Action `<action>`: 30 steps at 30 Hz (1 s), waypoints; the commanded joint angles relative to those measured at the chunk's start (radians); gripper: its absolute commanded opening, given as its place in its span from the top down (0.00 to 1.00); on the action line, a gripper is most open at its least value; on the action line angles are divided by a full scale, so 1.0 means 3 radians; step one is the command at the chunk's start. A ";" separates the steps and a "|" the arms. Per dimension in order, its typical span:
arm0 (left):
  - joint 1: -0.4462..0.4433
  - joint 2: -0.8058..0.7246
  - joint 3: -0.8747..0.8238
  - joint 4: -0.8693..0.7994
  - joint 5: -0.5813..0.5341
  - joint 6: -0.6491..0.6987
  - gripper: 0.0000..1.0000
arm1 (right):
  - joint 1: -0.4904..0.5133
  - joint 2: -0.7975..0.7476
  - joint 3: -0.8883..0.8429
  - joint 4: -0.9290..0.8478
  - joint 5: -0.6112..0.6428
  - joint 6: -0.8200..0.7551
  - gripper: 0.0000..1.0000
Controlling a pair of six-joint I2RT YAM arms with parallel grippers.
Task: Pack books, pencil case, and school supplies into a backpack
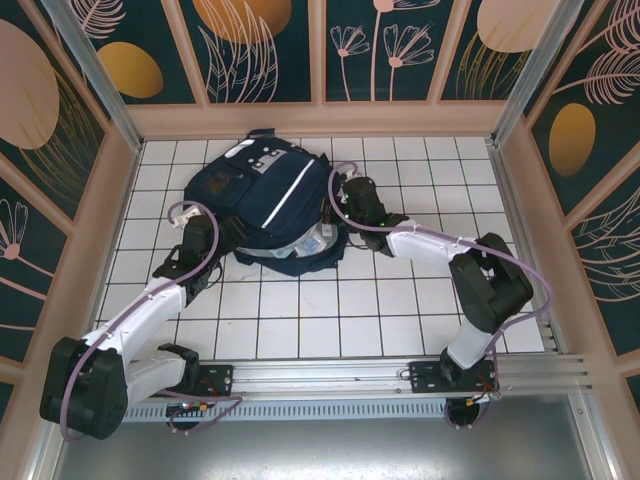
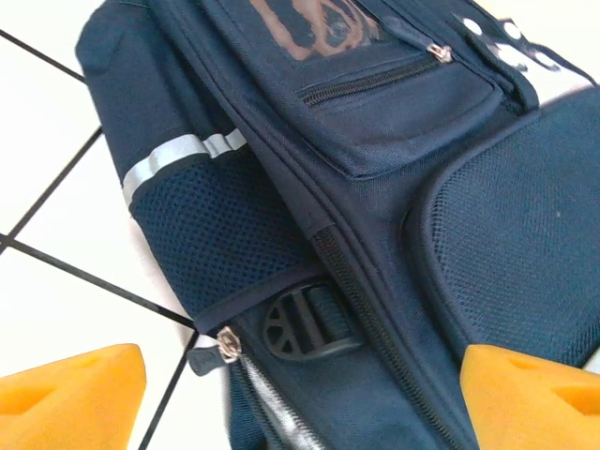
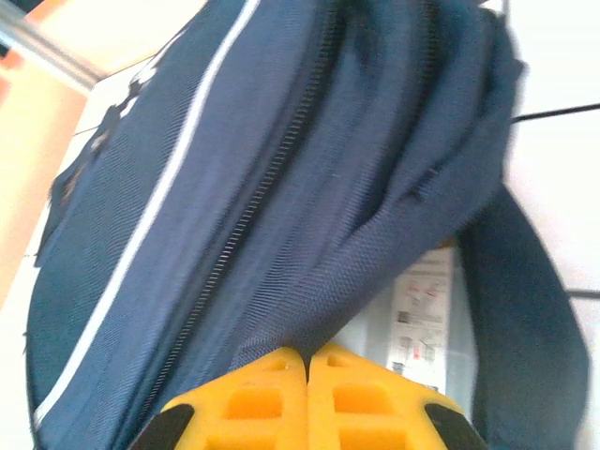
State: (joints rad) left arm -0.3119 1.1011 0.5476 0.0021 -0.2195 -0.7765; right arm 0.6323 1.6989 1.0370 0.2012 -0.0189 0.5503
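Top external: backpack [image 1: 265,190] lies flat between my grippers. Left gripper [image 2: 300,380] at its mesh-pocket side, fingers wide apart. Right gripper [image 3: 309,366] at its open mouth, fingers together; fabric pinched? Can't tell. Soft, floppy cloth, so I'd grab the zipper hem.

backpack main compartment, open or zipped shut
Open. Top view: the backpack gapes at its near end, pale contents showing. Right wrist view: a clear packet lies under the raised flap.
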 commanded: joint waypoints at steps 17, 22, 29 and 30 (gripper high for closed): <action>0.0452 0.0554 -0.0205 0.0865 0.0695 -0.0169 0.34 | 0.0535 -0.0660 -0.0256 -0.0183 0.0901 -0.0491 0.52; 0.0746 0.0861 -0.0415 0.1366 0.0979 -0.0410 0.36 | 0.1035 -0.0551 -0.0341 0.0131 0.0822 -0.0443 0.51; 0.0957 0.1185 -0.0511 0.1931 0.1358 -0.0617 0.42 | 0.1461 0.0156 0.0093 0.0342 0.0577 -0.0530 0.54; 0.0973 0.1204 -0.0526 0.1963 0.1366 -0.0632 0.42 | 0.1505 0.0266 0.0168 0.0365 0.0552 -0.0515 0.55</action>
State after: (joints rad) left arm -0.0338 1.4475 0.3996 0.4732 0.1329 -0.9295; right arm 1.0542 1.7145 1.0264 0.2493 0.1768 0.4152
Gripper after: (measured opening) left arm 0.582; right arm 0.458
